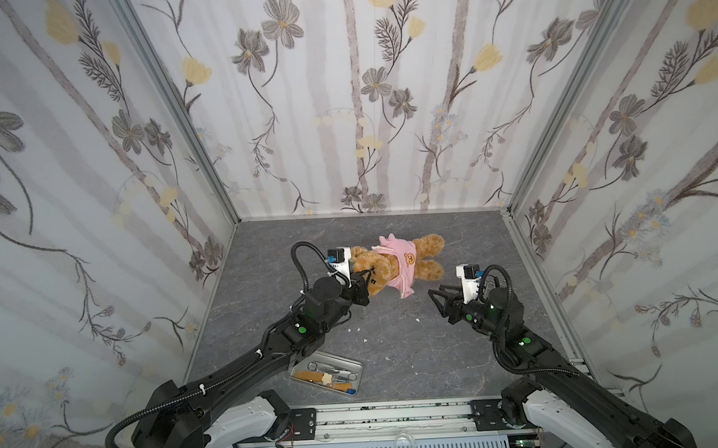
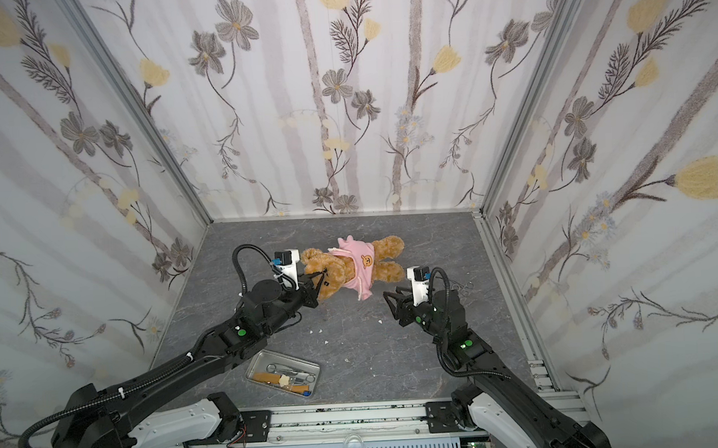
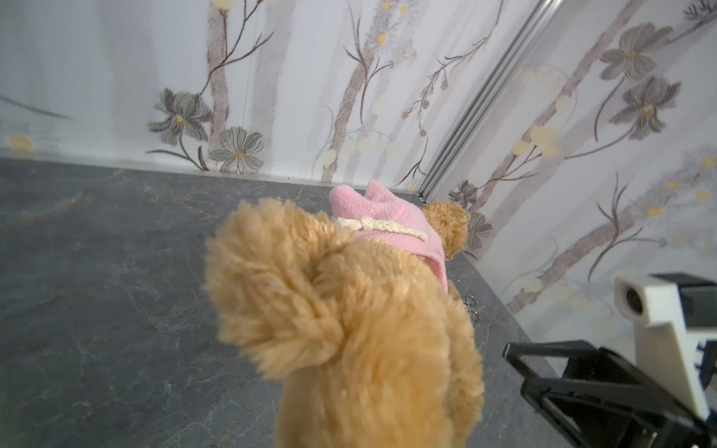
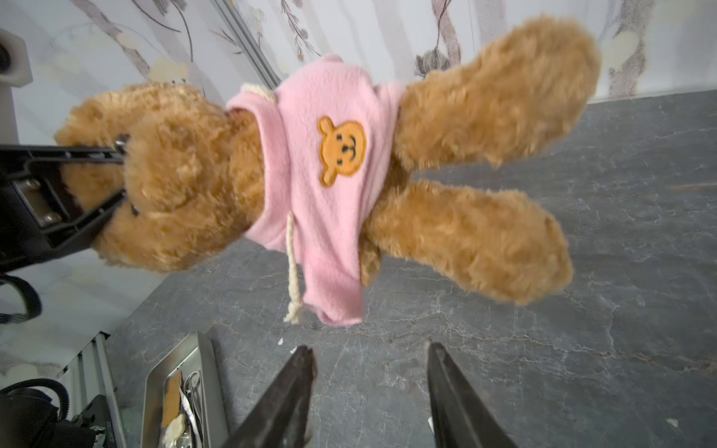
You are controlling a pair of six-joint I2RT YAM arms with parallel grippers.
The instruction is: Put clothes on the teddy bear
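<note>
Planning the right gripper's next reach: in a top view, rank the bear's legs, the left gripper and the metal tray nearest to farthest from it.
1. teddy bear's legs, just beyond the right gripper.
2. left gripper, leftward, clamped on the bear's head.
3. metal tray, by the front edge.

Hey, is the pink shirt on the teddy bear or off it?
On. The pink shirt wraps the torso of the teddy bear, with the head and both legs sticking out of it.
</note>
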